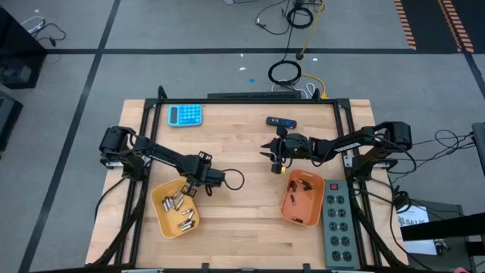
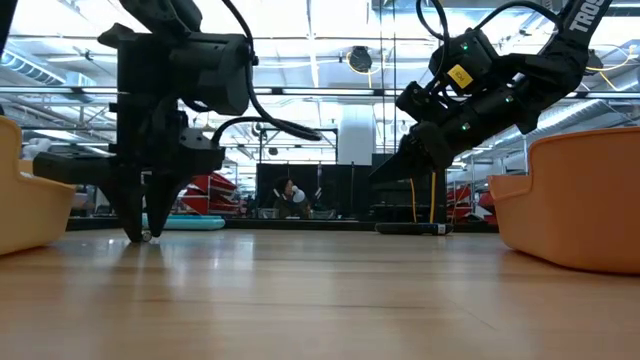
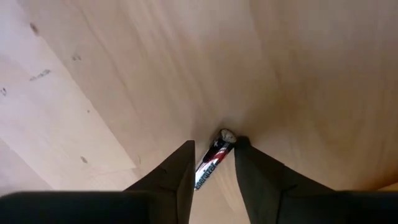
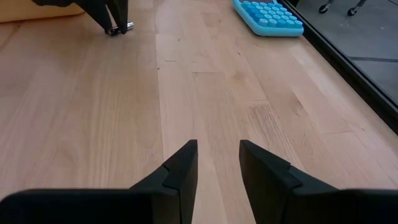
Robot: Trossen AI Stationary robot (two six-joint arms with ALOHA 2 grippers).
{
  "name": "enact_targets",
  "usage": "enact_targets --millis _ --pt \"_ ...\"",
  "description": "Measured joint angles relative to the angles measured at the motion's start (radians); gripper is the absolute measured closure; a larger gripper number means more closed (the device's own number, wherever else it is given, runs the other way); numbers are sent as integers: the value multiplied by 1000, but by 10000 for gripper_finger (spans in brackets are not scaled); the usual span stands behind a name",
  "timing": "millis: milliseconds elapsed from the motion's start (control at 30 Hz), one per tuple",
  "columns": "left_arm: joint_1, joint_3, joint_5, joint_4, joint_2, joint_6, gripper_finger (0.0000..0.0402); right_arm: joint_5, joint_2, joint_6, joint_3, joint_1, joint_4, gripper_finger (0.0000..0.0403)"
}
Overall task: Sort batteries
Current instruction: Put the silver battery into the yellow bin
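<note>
Left hand: down at the light wooden table, just beside the far right corner of the left tray, toward the table's middle; its two dark fingers stand either side of one battery, close against it, and whether they already clamp it cannot be told.
Battery at the left hand: a small cylinder with a dark printed wrap and a silvery end, lying on the table between the fingers.
Left tray: yellow-orange plastic, near the table's front left; it holds a heap of larger silvery cylinder batteries.
Right tray: orange plastic, near the table's front right; a few smaller dark batteries lie in it.
Right hand: raised above the table beyond the far edge of the right tray, fingers apart with only bare wood between them, gripping nothing.
Blue keypad gadget: flat on the table near the far left corner.
Black oblong gadget with a blue end: near the far edge, right of centre.
Grey power strip: along the table's right edge, beside the right tray.
</note>
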Motion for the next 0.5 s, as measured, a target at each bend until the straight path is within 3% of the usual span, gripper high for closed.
enact_targets --millis 167,433,500 --pt "14 -1 9 -4 1 50 302 0 0 0 0 0 0 294" --pt "18 -3 9 25 0 131 382 0 0 0 0 0 0 294" --pt "18 -3 3 40 0 131 385 0 0 0 0 0 0 294"
